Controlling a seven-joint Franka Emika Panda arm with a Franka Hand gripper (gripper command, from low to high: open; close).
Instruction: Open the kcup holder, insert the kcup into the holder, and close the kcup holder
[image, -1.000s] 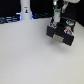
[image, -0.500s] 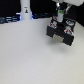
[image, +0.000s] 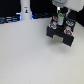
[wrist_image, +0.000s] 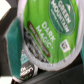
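Above white table (image: 30, 55), kcup (wrist_image: 47, 30) lid faces wrist camera.

One black boxy kcup holder (image: 60, 33) sits on one white table (image: 30, 60). One tall white bottle-like object (image: 25, 9) stands at the back. One robot gripper (image: 59, 16) hangs over the holder. The wrist view shows one round green foil-topped kcup (wrist_image: 49, 31); a second green lid edge may show beside it, though blur prevents certainty.
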